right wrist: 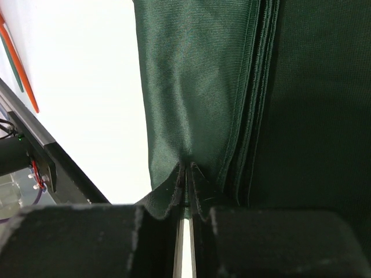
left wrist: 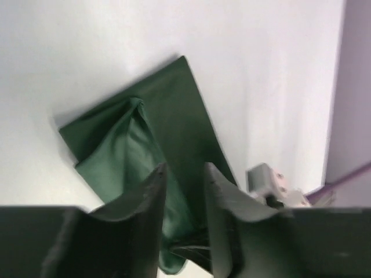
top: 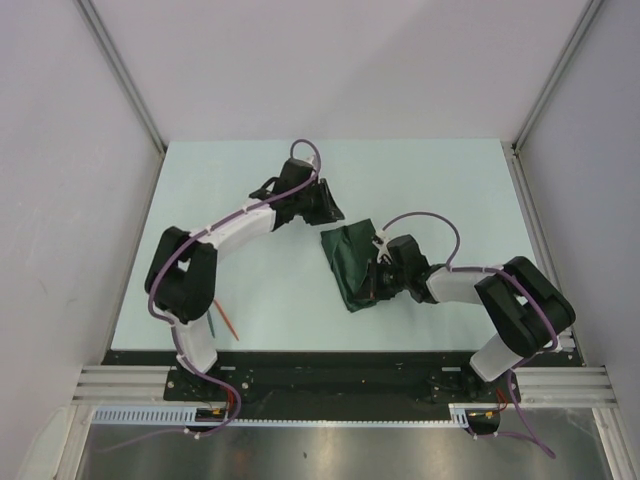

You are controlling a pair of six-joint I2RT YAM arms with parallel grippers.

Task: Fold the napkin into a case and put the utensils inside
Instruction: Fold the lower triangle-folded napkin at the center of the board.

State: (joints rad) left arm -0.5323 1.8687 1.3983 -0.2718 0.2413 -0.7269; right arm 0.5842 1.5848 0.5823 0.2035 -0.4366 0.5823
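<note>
Quick status from my side of the counter. The napkin is lying a bit right of centre, between my two arms. It's partly folded, a dark green lopsided oblong set at a slant, and rumpled rather than neat.

My right fingers are pinched tight on a fold of the napkin at its near right edge. In the right wrist view the cloth runs straight into the closed tips, and just to the right of that I can see several layered edges stacked up.

My left fingers are at the napkin's far corner, parted to a medium gap with nothing gripped between them. In the left wrist view the green cloth shows through the gap, with a puffed-up ridge running along the top layer. Some cloth also bunches low down near the finger bases, and I can't tell if it's actually touching me there.

Both utensils are well away from the napkin, on the near left part of the counter right by my left arm. The orange utensil and the teal utensil lie side by side, close together (the arm hides part of them from above).
</note>
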